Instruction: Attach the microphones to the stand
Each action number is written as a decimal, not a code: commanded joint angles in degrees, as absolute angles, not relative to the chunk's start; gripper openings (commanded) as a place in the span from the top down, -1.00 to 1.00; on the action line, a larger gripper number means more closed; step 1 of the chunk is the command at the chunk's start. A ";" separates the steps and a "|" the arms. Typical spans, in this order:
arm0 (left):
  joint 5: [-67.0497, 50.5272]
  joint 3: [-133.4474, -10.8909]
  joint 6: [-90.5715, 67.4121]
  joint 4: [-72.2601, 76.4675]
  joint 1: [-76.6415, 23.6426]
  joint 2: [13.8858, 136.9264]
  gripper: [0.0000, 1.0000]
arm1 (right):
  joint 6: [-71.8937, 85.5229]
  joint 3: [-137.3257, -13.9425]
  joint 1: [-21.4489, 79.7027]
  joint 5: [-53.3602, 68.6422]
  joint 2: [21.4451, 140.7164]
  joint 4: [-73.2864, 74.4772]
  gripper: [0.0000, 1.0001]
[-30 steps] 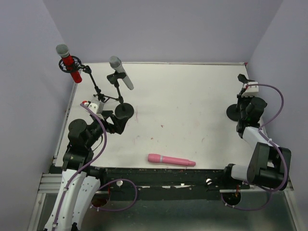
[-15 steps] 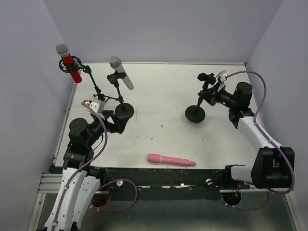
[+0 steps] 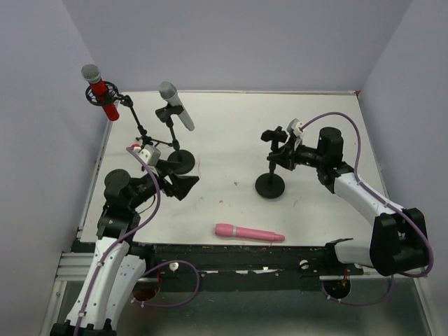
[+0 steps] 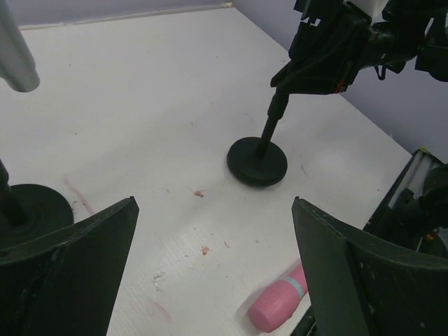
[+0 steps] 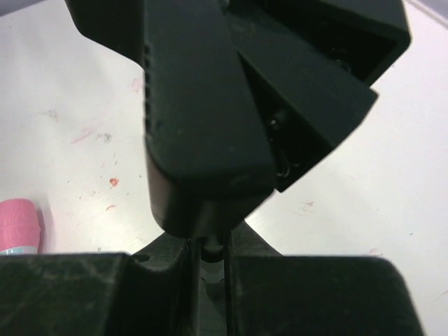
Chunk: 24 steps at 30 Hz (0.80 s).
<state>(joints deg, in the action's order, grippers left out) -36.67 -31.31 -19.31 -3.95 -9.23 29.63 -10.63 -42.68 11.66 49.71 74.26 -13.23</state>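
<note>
- Red microphone (image 3: 103, 94): at the far left, by the far left corner of the table (image 3: 231, 133). It sits tilted in a black ring clip on a thin black arm, with its silver mesh head uppermost.
- Silver-grey microphone (image 3: 177, 107): just right of the red one. It is clipped at a slant on top of the left stand (image 3: 181, 162), with its head toward the far left. The stand's round black base rests on the table.
- Left gripper (image 3: 185, 186): just on the near side of that round base, apart from it. Its jaws are spread wide and hold nothing. In the left wrist view its two dark fingers (image 4: 77, 259) frame a stretch of bare white table.
- Pink microphone (image 3: 249, 233): lying flat at the near edge of the table, between the two arms. It lies lengthwise left to right with its thicker end to the left, and nothing touches it.
- Right stand (image 3: 270, 186): right of the table's middle, on the far side of the pink microphone and well apart from it. Its round base sits on the table, and a short post rises to a black clip (image 3: 273, 134).
- Right gripper (image 3: 285, 155): reaching in from the right, its jaws clamped narrowly on the upper post of the right stand. In the right wrist view the fingers sit close together around a thin post.
</note>
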 commanded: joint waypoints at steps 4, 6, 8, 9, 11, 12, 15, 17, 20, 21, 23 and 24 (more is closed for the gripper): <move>-49.38 -30.15 -20.57 3.25 -9.93 33.48 -0.95 | -18.54 -38.76 13.10 52.03 70.84 -10.56 0.56; -51.23 -29.62 -18.29 4.13 -11.51 33.75 -0.92 | -20.47 -38.76 13.10 51.42 69.88 -7.83 0.49; -51.59 -29.09 -14.61 4.48 -15.01 33.66 -0.90 | -21.96 -39.11 13.09 50.89 68.74 -4.67 0.29; -50.98 -29.18 -12.15 3.87 -17.12 33.75 -0.90 | -22.67 -39.46 13.01 50.80 68.21 -2.57 0.16; -47.74 -29.62 -5.66 0.81 -22.56 33.84 -0.91 | -22.68 -40.16 13.01 49.23 66.98 -0.10 -0.11; -45.55 -30.23 -2.14 -1.82 -25.63 34.19 -0.91 | -23.20 -40.60 13.01 48.44 66.28 2.35 -0.23; -38.61 -32.34 4.99 -7.98 -32.85 35.77 -0.90 | -22.33 -41.13 12.92 44.58 64.43 5.71 -0.52; -36.31 -32.87 6.93 -10.10 -35.67 36.12 -0.90 | -23.02 -42.10 12.75 41.68 63.20 9.39 -0.65; -33.41 -32.35 7.73 -10.46 -37.35 35.42 -0.91 | -26.88 -43.76 12.48 39.29 61.35 17.81 -0.84; -32.44 -32.00 7.73 -10.46 -37.61 35.07 -0.92 | -28.72 -44.03 12.39 38.94 60.39 20.19 -0.90; -30.77 -31.64 7.30 -10.81 -37.88 34.19 -0.92 | -31.36 -44.38 12.22 37.89 58.46 24.85 -1.00; -29.98 -31.55 7.12 -10.90 -37.79 33.67 -0.92 | -33.64 -44.65 12.22 37.53 57.49 27.92 -1.00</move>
